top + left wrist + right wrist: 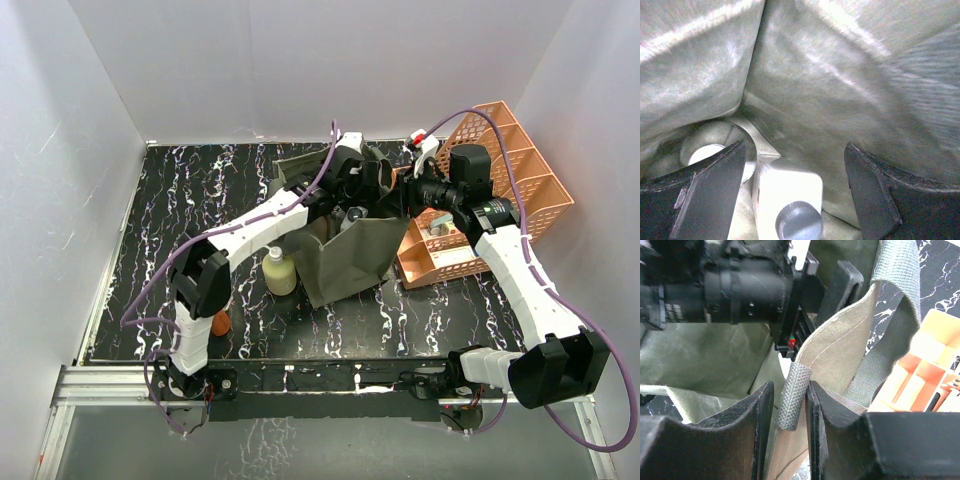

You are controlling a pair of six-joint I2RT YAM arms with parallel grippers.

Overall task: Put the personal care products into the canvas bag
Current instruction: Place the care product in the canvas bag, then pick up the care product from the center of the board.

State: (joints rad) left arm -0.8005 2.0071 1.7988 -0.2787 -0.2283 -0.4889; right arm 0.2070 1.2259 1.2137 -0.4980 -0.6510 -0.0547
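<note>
The olive canvas bag (345, 258) stands mid-table. My left gripper (350, 207) reaches down into it. In the left wrist view that gripper (795, 146) is open, and a white bottle with a grey cap (788, 192) lies on the bag floor between the fingers, touching neither. A clear round bottle (715, 144) lies beside it. My right gripper (790, 386) is shut on the bag's rim at a webbing tab (793, 395), seen at the bag's right edge (398, 200) from above. Outside the bag stand a pale yellow bottle (279, 272) and an orange bottle (221, 322).
An orange lattice tray organizer (505, 185) sits just right of the bag, against the right wall, with small items in its near compartments. The bag's strap handle (900, 300) arches over the rim. The left arm's wrist (740, 287) hangs over the bag mouth.
</note>
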